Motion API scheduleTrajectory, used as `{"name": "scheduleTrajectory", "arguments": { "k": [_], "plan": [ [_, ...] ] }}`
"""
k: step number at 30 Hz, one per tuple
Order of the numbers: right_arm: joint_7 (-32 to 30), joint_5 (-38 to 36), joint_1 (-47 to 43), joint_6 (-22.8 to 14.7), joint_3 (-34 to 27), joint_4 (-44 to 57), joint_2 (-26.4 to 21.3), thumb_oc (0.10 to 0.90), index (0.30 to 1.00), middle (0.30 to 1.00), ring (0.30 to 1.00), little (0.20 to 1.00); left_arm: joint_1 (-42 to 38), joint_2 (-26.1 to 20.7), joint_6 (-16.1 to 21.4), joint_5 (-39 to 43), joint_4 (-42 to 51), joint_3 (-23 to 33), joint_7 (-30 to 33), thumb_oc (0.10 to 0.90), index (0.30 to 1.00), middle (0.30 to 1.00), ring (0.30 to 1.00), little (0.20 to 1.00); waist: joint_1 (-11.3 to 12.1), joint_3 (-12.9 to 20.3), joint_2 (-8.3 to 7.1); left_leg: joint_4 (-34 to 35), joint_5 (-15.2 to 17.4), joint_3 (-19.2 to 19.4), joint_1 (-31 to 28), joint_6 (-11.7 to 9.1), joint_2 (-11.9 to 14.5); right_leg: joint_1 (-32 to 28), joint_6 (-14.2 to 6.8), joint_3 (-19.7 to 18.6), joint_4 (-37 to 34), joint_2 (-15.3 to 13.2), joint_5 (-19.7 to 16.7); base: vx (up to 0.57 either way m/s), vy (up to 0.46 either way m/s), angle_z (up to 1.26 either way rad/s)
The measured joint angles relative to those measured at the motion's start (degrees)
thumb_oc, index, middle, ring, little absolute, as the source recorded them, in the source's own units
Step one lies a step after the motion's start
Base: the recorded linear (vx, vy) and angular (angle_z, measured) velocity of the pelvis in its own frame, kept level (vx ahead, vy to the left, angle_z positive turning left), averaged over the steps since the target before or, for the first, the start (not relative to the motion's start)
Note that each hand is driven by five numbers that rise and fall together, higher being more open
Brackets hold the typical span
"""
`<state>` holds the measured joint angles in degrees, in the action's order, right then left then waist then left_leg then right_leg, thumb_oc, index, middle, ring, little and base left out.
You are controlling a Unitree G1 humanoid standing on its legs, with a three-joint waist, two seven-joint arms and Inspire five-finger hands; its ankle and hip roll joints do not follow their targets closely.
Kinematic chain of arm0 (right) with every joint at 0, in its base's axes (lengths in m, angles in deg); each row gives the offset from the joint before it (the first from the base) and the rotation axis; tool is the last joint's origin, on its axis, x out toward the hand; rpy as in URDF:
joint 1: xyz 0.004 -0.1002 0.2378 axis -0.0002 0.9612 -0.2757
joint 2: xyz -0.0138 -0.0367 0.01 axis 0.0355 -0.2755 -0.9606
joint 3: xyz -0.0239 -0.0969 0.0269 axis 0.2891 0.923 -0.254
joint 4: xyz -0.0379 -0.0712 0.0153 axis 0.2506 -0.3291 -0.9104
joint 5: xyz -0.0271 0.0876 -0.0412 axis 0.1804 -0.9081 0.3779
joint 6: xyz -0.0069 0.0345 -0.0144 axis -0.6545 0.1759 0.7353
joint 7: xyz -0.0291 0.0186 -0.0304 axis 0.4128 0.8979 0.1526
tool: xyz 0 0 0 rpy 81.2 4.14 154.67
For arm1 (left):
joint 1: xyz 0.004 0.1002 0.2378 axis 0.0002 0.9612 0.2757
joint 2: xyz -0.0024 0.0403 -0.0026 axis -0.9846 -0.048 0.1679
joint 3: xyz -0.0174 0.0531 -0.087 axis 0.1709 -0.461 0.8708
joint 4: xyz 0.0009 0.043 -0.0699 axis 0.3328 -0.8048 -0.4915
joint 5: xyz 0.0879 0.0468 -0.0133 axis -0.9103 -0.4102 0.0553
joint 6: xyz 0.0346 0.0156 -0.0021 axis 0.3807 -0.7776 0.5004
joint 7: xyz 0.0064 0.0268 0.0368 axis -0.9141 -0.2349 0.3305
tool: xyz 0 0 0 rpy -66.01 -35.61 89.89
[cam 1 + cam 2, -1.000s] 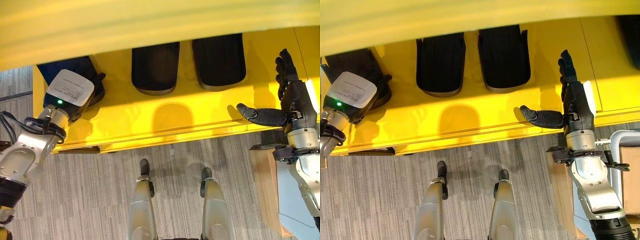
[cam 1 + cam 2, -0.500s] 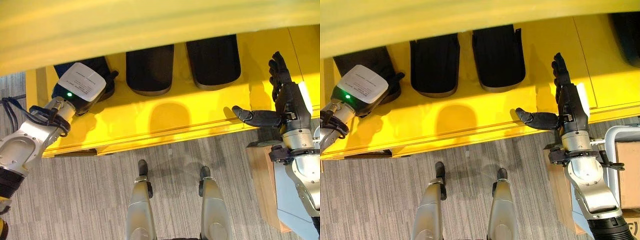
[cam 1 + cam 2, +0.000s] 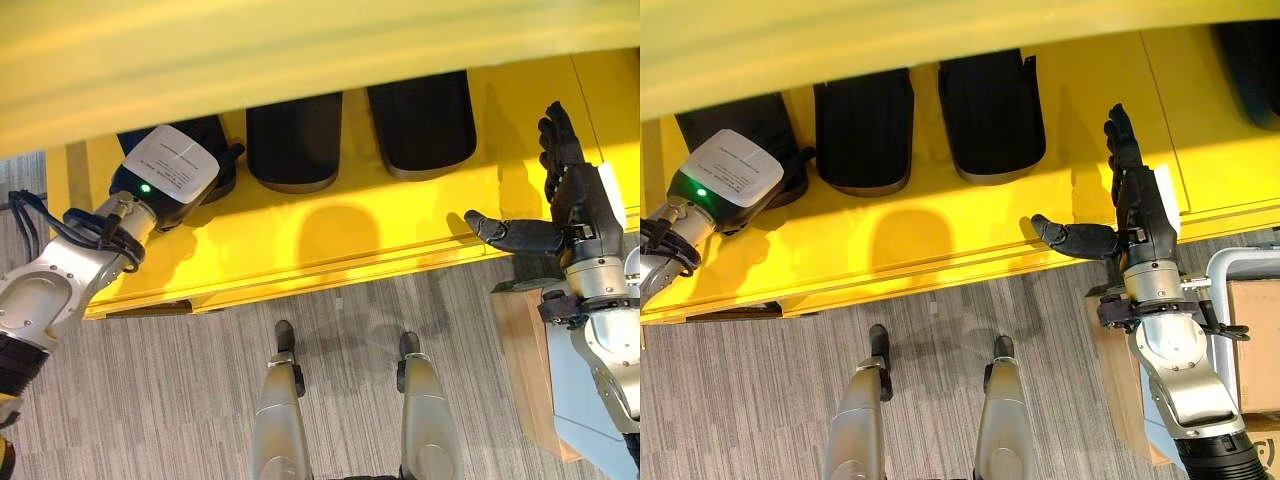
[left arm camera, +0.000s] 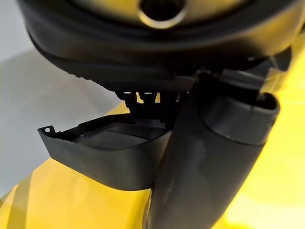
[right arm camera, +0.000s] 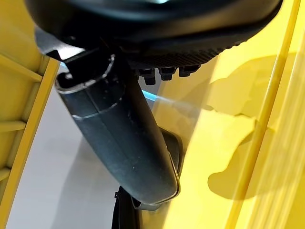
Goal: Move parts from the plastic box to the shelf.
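Left eye view: a dark part point(image 3: 190, 150) is being pushed along the yellow shelf point(image 3: 330, 235) by the left hand point(image 3: 165, 185).

Two dark parts point(image 3: 295, 140) point(image 3: 420, 115) already lie flat side by side on the shelf, well back from its front lip, and the third is being pushed along at the left end of that row, presumably to continue the line. In the left wrist view the thumb point(image 4: 209, 157) is seen straight beside the part, so the part is judged let go rather than still clasped. Over the shelf's right end the right hand point(image 3: 1135, 205) is held with fingers straight and thumb spread, carrying nothing. Beside the shelf's right end a wooden crate point(image 3: 525, 360) stands on the floor.
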<state>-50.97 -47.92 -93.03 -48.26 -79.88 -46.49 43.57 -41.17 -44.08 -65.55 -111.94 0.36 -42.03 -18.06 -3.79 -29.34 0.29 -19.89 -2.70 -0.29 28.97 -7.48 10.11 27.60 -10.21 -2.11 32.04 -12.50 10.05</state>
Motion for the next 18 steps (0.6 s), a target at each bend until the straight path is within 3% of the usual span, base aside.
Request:
{"name": "scheduleTrajectory", "arguments": {
  "k": [18],
  "plan": [
    [-0.1,-0.6,0.1,-0.5,0.0,0.0,-0.7,0.9,1.0,1.0,1.0,1.0,0.8,-2.5,5.0,2.1,3.3,0.8,-1.3,0.9,1.0,1.0,1.0,1.0,-0.1,0.0,0.25,0.2,-0.2,0.2,-0.1,-0.4,0.0,-0.1,0.0,0.0,-0.2,0.0,0.0,0.0,0.0,0.0]
  ]
}}
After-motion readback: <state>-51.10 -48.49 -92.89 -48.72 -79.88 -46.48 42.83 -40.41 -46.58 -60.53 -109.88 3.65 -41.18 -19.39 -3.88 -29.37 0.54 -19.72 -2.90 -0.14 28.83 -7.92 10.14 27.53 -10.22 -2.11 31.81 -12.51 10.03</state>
